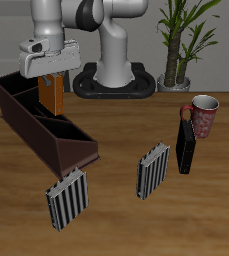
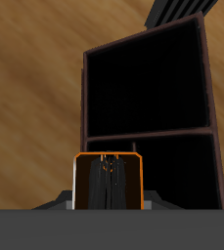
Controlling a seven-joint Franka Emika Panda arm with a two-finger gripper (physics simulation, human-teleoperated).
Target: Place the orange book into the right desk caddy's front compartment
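Note:
My gripper [image 1: 50,76] is shut on the orange book [image 1: 53,95], which hangs upright from its fingers. The book is over the farther part of the right desk caddy [image 1: 44,140], a long dark maroon box with inner dividers. Its lower end sits about level with the caddy's rim. In the wrist view the orange book [image 2: 109,181] shows end-on with an orange outline, and the caddy's rim [image 2: 85,98] frames two dark open compartments split by a divider. Whether the book touches the caddy is not visible.
Two grey-and-black striped slabs [image 1: 66,199] [image 1: 153,170] stand near the table's front edge; one slab [image 2: 172,10] shows beyond the caddy's end. A black book [image 1: 186,146] leans beside a red-and-white mug [image 1: 203,115]. A potted plant [image 1: 181,45] and the robot base [image 1: 114,60] stand at the back.

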